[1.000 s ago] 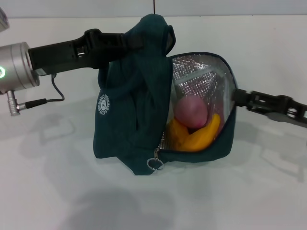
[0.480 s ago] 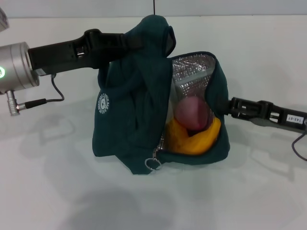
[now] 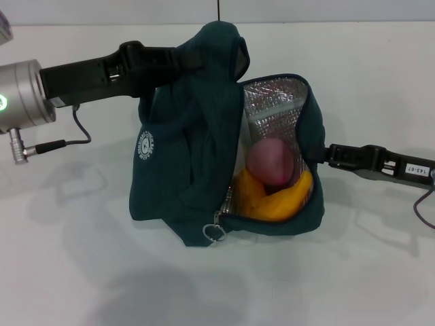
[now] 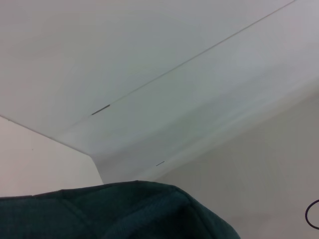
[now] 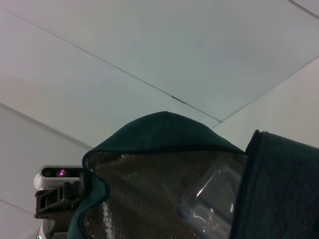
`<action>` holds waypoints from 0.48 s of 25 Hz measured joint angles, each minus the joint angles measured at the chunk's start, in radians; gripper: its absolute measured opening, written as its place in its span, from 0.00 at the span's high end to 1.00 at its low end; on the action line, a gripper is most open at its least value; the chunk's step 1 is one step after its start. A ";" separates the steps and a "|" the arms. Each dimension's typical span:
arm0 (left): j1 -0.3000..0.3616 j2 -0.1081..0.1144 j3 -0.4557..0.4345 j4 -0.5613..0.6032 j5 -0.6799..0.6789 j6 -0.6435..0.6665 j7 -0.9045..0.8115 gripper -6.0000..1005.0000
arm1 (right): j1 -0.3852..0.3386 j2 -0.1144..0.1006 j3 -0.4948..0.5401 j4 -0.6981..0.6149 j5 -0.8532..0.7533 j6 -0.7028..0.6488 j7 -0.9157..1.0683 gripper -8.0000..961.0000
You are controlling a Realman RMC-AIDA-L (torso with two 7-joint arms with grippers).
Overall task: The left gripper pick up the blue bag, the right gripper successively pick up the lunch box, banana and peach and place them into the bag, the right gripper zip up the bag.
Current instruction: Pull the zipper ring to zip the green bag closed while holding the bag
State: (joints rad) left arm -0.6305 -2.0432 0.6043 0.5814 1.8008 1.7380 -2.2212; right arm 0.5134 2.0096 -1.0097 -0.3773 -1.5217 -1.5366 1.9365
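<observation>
The blue bag (image 3: 197, 163) is held up off the white table (image 3: 68, 272) by the left gripper (image 3: 187, 60), whose fingers are buried in the bag's handles at the top; they appear clamped on the fabric. The bag's mouth is turned open on the side away from the round white logo (image 3: 145, 147), so that the foil lining (image 3: 279, 105) is exposed. Inside the bag, the peach (image 3: 270, 159) is seen resting on the banana (image 3: 275, 197), and the lunch box (image 5: 212, 196) is seen standing behind them against the lining. The ring zipper pull (image 3: 215, 232) is hung at the bag's lower edge, below the opening. The right gripper (image 3: 319, 155) is pressed against the bag's outer rim beside the peach; whether its fingers are spread or closed cannot be told.
</observation>
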 joint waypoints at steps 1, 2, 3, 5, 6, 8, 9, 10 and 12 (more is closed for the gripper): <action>0.000 0.000 0.000 0.000 0.000 0.000 0.000 0.95 | 0.000 0.000 0.001 0.000 0.000 0.000 0.000 0.44; 0.000 0.000 0.000 0.000 0.000 0.000 0.000 0.95 | 0.000 0.000 0.002 0.000 0.000 0.001 0.001 0.48; 0.000 0.000 0.000 0.000 0.000 0.000 0.000 0.95 | 0.000 0.000 0.002 0.000 0.000 0.001 0.001 0.52; 0.000 0.000 0.000 0.000 0.000 0.000 0.000 0.95 | 0.001 0.000 0.002 0.002 0.000 0.001 0.001 0.63; 0.000 0.000 0.000 0.000 0.000 0.000 0.000 0.95 | 0.001 0.000 0.000 0.003 0.000 0.001 0.001 0.71; 0.000 0.000 0.000 0.000 0.000 0.000 0.001 0.95 | 0.002 0.001 0.000 0.003 0.001 0.001 0.001 0.83; 0.000 0.000 0.000 0.000 0.000 0.000 0.001 0.95 | 0.001 0.001 -0.001 0.003 0.002 0.001 0.001 0.86; 0.000 0.000 0.000 0.000 0.000 0.000 0.001 0.95 | 0.001 0.001 -0.001 0.003 0.002 0.001 0.001 0.90; 0.000 0.000 0.000 0.000 0.000 0.000 0.001 0.95 | 0.000 0.001 0.000 0.004 0.003 0.001 -0.001 0.97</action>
State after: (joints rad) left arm -0.6305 -2.0432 0.6044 0.5814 1.8008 1.7379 -2.2202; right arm 0.5131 2.0106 -1.0102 -0.3733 -1.5188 -1.5355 1.9358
